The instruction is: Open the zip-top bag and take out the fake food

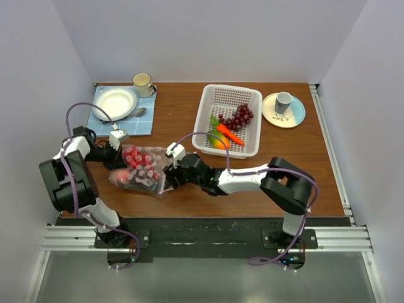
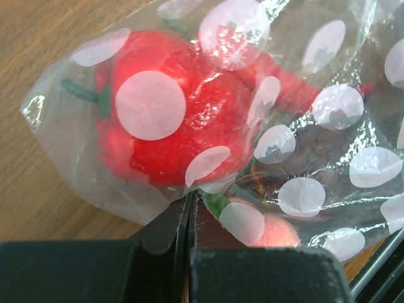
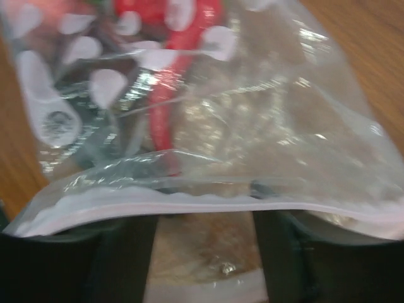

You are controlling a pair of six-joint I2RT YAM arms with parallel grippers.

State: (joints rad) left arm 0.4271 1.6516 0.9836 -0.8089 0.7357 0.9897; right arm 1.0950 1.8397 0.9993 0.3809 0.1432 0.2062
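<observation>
The zip-top bag [image 1: 144,175] lies on the table at front left, clear with pale dots. In the left wrist view, the bag [image 2: 57,145] holds a red round fruit [image 2: 164,107], a red chili [image 2: 287,85] and a pink-red fruit [image 2: 271,230]. My left gripper [image 1: 121,158] is shut on the bag's closed end [image 2: 191,199]. My right gripper [image 1: 168,174] is open, its fingers [image 3: 278,252] spread under the pink zip strip [image 3: 189,205] at the bag's mouth, tips inside. The chili [image 3: 165,107] shows through the plastic. Grapes [image 1: 238,116], carrot [image 1: 228,133] and mango [image 1: 218,143] lie in the white basket [image 1: 218,96].
A white plate [image 1: 113,103] and spoon sit on a blue cloth [image 1: 144,125] at back left, with a cream mug [image 1: 142,83] beside it. A grey cup [image 1: 283,101] stands on a saucer [image 1: 297,117] at back right. Walls close in on three sides.
</observation>
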